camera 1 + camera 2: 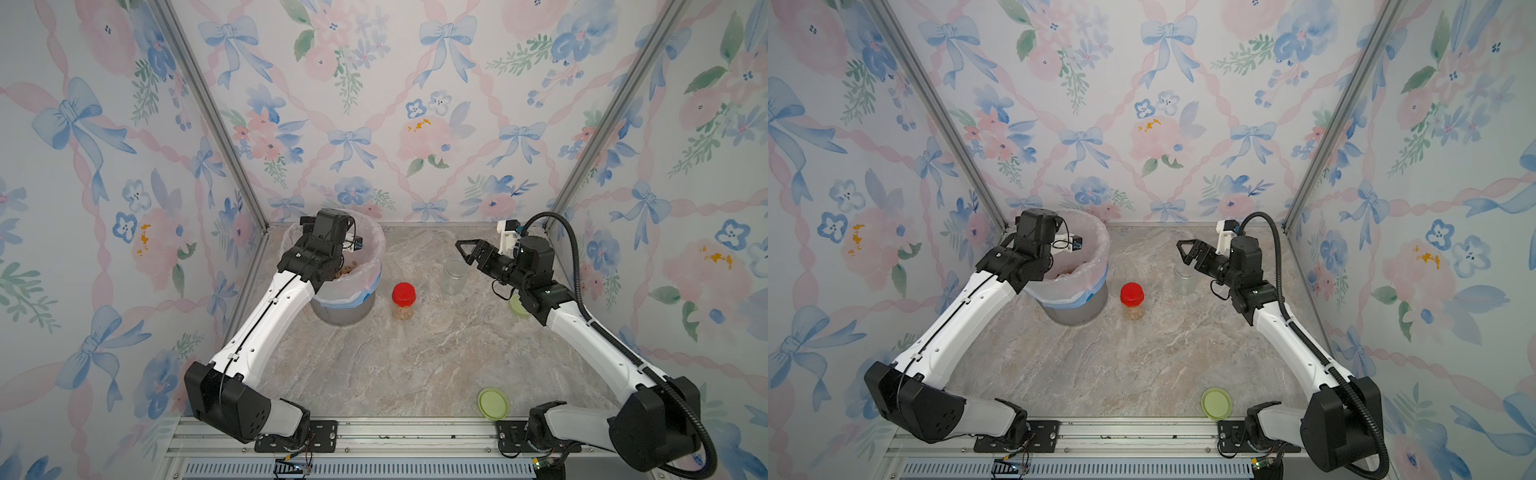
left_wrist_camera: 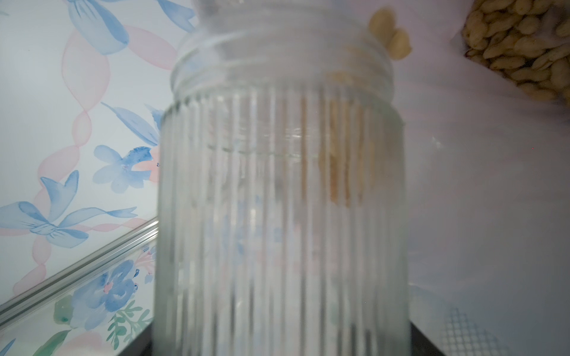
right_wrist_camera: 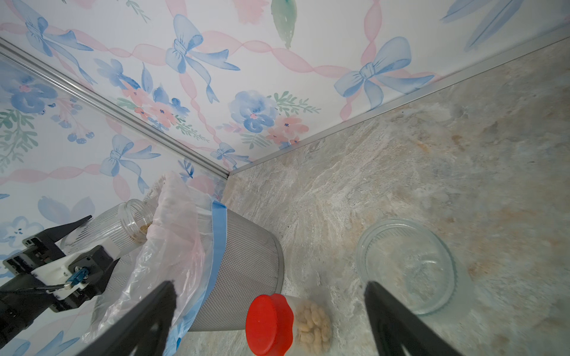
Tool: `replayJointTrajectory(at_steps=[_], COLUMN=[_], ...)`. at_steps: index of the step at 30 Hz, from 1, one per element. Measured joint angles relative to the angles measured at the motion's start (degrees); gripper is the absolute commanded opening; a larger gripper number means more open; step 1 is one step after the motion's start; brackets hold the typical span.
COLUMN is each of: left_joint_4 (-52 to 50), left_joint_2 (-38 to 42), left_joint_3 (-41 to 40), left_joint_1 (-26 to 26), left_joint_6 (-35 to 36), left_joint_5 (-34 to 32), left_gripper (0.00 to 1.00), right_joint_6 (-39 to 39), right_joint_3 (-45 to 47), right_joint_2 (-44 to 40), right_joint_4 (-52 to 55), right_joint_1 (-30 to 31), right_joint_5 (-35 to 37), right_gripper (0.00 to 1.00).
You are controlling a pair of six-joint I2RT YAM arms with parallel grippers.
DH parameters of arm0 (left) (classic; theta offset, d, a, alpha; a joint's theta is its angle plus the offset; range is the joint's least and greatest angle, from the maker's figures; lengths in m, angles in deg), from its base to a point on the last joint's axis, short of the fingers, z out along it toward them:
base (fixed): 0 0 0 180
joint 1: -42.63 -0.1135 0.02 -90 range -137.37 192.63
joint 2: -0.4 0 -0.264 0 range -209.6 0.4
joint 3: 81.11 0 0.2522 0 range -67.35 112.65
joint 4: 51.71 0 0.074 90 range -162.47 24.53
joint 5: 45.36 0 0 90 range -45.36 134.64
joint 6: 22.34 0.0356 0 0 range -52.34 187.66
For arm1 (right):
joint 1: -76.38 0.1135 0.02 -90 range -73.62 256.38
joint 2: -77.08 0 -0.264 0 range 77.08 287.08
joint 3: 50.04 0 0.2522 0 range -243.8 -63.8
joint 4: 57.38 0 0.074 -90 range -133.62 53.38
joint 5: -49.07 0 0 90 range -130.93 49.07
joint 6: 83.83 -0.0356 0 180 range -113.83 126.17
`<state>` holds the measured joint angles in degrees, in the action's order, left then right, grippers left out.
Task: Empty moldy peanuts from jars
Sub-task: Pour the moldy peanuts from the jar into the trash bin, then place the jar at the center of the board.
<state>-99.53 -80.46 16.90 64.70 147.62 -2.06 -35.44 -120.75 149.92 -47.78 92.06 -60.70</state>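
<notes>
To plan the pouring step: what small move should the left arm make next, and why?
Probably tip the ribbed jar slightly steeper over the bin: some peanuts sit at its mouth and inside, not yet out.

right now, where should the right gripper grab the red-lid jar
Grip the red-lid jar on its clear body just under the lid, jaws level, coming in from the right gripper's side. The jar stands upright, and the bin stands near on its other side, leaving less room there.

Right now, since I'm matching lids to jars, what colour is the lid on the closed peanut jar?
The lid is red, clearest in the right wrist view.
</notes>
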Motion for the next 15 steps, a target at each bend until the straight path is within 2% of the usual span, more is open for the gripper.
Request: replayJointTrajectory(at_steps=[15], left_joint_4=[-0.5], left_joint_2=[1.4], left_joint_3=[-2.5], left_joint_1=[0.6], left_joint_6=[2.3], left_joint_5=[1.6], left_gripper=[0.00], right_joint_6=[-0.5], right_joint_3=[0.0], right_joint_2=[0.7], right_joint_4=[-1.5], right_joint_1=[-0.6], right_joint_5=[-0.3], right_gripper=[0.98])
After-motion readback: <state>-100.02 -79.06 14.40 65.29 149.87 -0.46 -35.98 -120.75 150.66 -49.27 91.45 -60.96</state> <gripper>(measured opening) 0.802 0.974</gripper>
